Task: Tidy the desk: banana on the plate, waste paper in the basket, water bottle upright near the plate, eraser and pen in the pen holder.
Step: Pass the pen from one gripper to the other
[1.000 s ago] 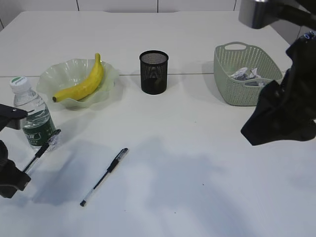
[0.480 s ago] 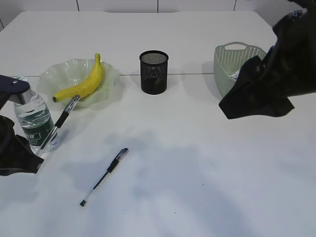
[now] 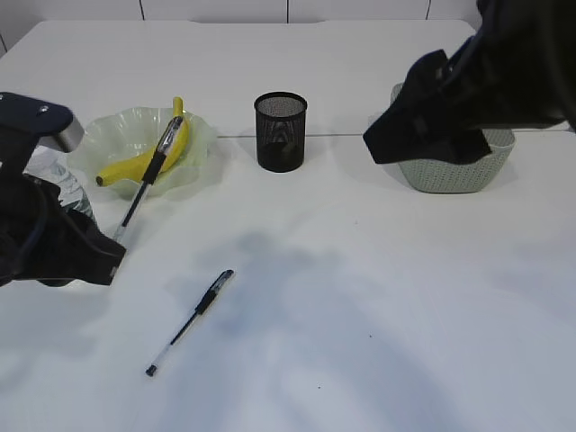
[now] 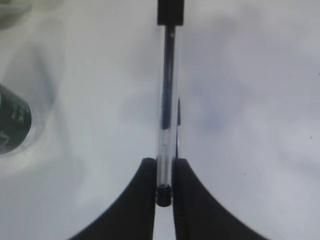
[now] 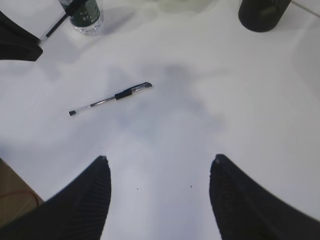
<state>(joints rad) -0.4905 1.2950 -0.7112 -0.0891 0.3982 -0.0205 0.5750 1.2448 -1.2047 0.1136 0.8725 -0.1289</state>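
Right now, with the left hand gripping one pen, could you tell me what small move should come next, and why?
Probably carry the held pen rightward toward the mesh pen holder. The left hand is shut on its end, lifted clear of the table, and the holder stands open-topped to the right.

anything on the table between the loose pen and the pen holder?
No. In the exterior view the table between the loose pen and the pen holder is bare.
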